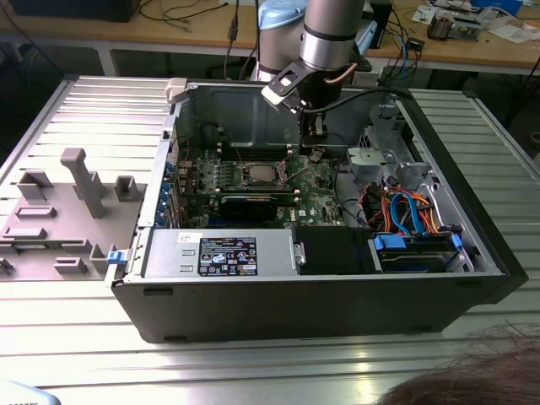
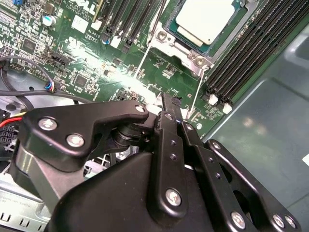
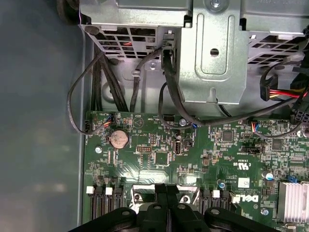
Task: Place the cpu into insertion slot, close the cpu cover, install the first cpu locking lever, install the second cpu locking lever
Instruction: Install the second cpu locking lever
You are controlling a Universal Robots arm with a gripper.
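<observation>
CPU (image 2: pixel 205 19): seated in insertion slot (image 2: pixel 170 35), cover (image 2: pixel 190 54) down round it.
Gripper (image 2: pixel 169 104): fingers pinched together, holding nothing, just beside slot's corner.
Lever (image 2: pixel 197 94): thin wire beside slot; prob. push slow, keep tips on wire.

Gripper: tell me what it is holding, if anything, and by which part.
Nothing that I can see. The gripper has its fingers together just above the green board, beside the socket with the chip already seated in it.
</observation>
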